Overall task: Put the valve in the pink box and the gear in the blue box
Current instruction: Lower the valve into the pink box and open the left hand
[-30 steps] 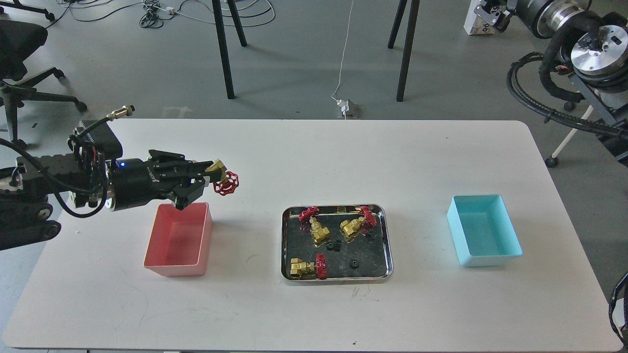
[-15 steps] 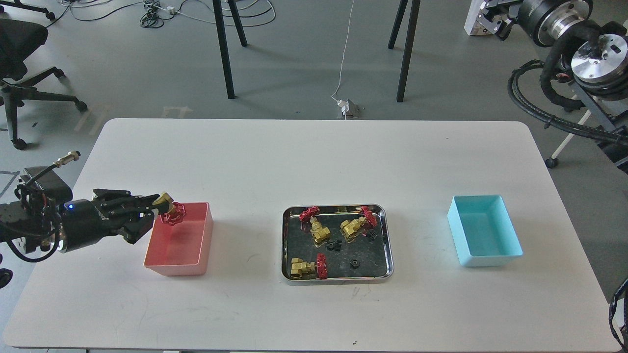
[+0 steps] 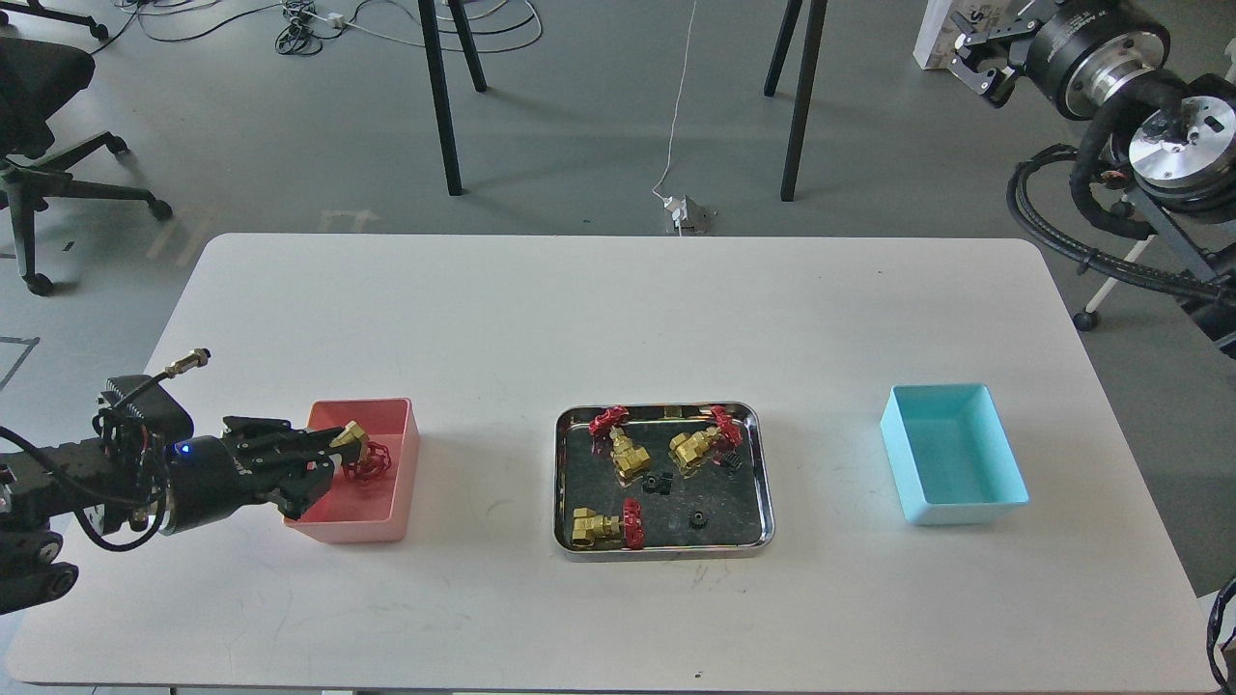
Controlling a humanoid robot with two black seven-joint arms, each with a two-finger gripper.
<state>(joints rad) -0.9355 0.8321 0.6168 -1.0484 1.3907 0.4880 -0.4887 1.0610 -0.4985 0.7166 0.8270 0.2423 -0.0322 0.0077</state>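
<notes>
My left gripper point(image 3: 340, 452) is shut on a brass valve with a red handwheel point(image 3: 362, 458) and holds it low inside the pink box point(image 3: 391, 521) at the table's left. Three more valves point(image 3: 620, 446) lie in the steel tray point(image 3: 763, 487) at the centre, with three tiny black gears point(image 3: 658, 483) among them. The blue box point(image 3: 951, 454) stands open at the right. My right gripper point(image 3: 977, 60) is high at the top right, off the table, seen small.
The steel tray sits between the two boxes. Beyond the table are table legs, cables, a floor socket and an office chair point(image 3: 39, 106) at the far left. Black hoses and my right arm's joints point(image 3: 1168, 125) hang at the right edge.
My left gripper has come down and back with the valve, from above the pink box's far rim into the box. The right arm shifted slightly right.
</notes>
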